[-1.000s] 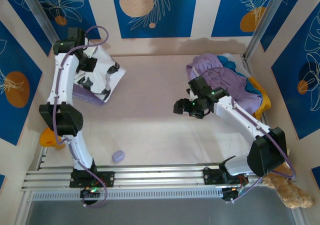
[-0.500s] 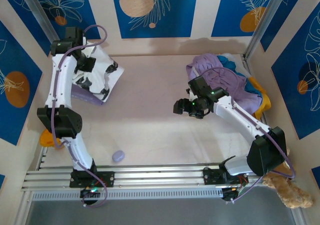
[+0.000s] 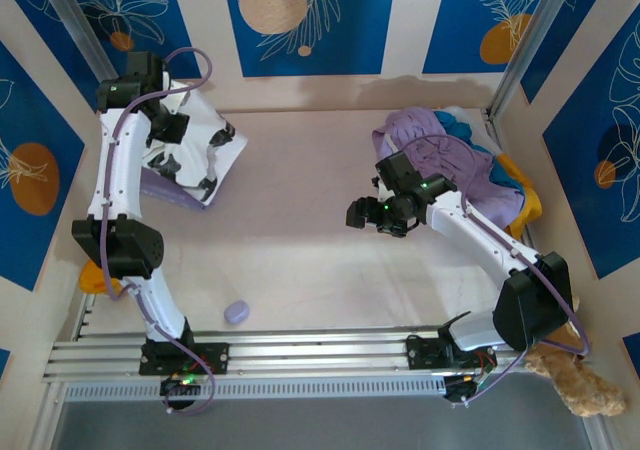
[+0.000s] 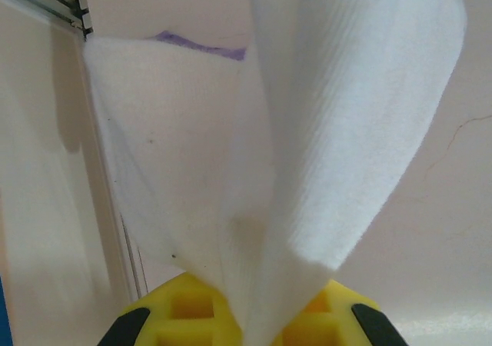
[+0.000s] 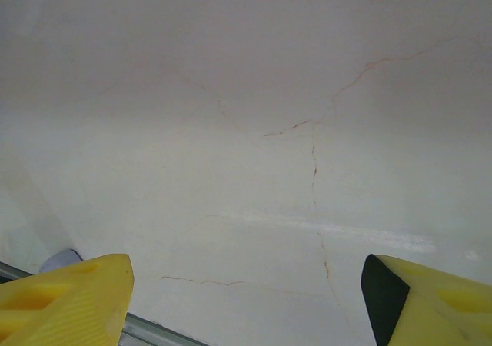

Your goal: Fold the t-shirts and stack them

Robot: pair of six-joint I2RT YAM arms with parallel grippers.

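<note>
One limp, light white t-shirt (image 4: 307, 131) droops from the left gripper (image 4: 250, 319), clenched on a bunched fold though corners likely hold better, while the right gripper (image 5: 246, 304) gapes empty

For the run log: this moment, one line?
left gripper: shut on white t-shirt | right gripper: open over table | shirt pile: far right

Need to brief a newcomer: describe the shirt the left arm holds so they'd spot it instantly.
Go to the table's far left corner. There the left gripper pinches a white shirt. It alone has black patches; the lavender shirt under it is plain.
</note>
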